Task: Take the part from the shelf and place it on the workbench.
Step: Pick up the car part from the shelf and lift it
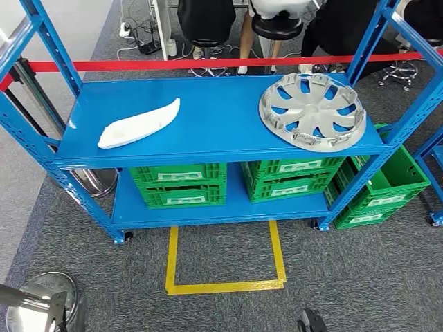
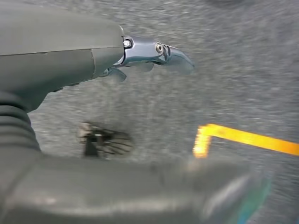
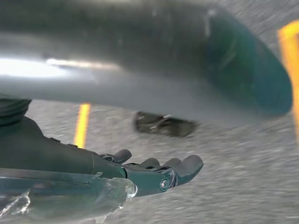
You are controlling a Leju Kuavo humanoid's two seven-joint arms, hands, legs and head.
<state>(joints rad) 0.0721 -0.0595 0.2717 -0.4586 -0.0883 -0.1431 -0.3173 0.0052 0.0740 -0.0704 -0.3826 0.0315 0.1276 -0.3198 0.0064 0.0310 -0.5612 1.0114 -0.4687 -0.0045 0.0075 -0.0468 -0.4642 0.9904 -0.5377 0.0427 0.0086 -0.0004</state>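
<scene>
Yellow floor tape [image 1: 224, 266] nearest us; approach step, nothing grasped.
Left robot hand [image 2: 155, 51] and right robot hand [image 3: 166, 170] hang empty, fingers extended; next we reach the hubcap [image 1: 312, 111], frame's upper right, or white trim part [image 1: 138, 124], on the shelf [image 1: 219, 135].

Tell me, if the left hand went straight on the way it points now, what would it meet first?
Probably the grey carpet floor: the left hand hangs open above it, with nothing between. Depth is unclear.
</scene>
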